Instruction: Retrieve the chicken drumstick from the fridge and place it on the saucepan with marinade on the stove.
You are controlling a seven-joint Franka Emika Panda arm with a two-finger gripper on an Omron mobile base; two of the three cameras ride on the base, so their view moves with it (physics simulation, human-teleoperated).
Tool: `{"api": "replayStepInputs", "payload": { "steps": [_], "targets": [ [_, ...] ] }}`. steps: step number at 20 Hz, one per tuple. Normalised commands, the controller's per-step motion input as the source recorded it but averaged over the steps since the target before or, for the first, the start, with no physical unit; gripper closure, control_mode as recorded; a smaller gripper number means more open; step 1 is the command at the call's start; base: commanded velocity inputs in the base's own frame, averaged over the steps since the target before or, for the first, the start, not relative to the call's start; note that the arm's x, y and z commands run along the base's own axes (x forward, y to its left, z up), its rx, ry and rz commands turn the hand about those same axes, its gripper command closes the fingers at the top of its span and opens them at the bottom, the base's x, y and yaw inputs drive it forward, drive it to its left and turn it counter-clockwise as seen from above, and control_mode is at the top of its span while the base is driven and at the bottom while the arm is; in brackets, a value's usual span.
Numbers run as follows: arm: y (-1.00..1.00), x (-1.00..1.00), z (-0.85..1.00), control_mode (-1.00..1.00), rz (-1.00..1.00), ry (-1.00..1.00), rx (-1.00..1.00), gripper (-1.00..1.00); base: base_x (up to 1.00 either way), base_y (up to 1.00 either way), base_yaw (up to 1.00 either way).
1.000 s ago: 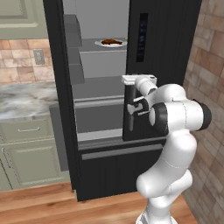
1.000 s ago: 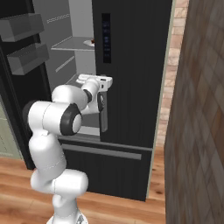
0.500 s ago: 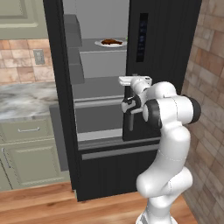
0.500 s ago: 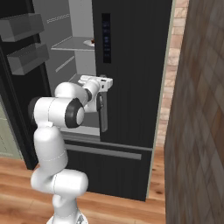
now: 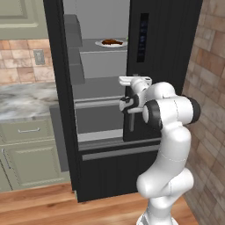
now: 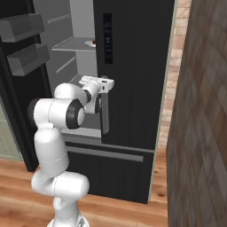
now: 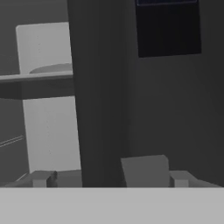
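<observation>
The fridge (image 5: 167,52) stands with its left door swung open and its right door shut. The chicken drumstick (image 5: 111,42) lies on a white plate (image 5: 122,44) on an upper shelf, above and left of my hand. My gripper (image 5: 127,104) hovers at mid height by the inner edge of the right door, at the top of its grey handle (image 5: 131,122). In the hand view the gripper (image 7: 109,179) is open, its fingertips (image 7: 41,179) wide apart on either side of the door edge, holding nothing. The saucepan and the stove are out of view.
The open left door (image 6: 26,48) carries grey bins and juts out on the left. A marble counter (image 5: 22,101) over green cabinets (image 5: 26,158) lies left of the fridge. A brick wall (image 6: 199,124) closes in on the right.
The arm's elbow has swung to the left and the hand has shifted slightly left toward the fridge opening. The gripper stays open.
</observation>
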Motion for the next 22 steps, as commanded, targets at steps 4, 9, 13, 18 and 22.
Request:
{"api": "replayStepInputs", "payload": {
  "steps": [4,9,13,18,22],
  "targets": [
    [-0.41,-0.02,-0.12,-1.00,0.00,-0.07,0.00,-1.00,0.00,0.00,0.00],
    [-0.33,-0.01,0.00,-1.00,0.00,0.00,0.00,-1.00,0.00,0.00,0.00],
    [-0.16,-0.05,0.00,-1.00,0.00,0.00,0.00,-1.00,0.00,0.00,0.00],
    [0.00,0.00,0.00,-1.00,0.00,0.00,0.00,-1.00,0.00,0.00,0.00],
    [-0.01,0.00,0.00,-1.00,0.00,0.00,0.00,-1.00,0.00,0.00,0.00]
  ]
}}
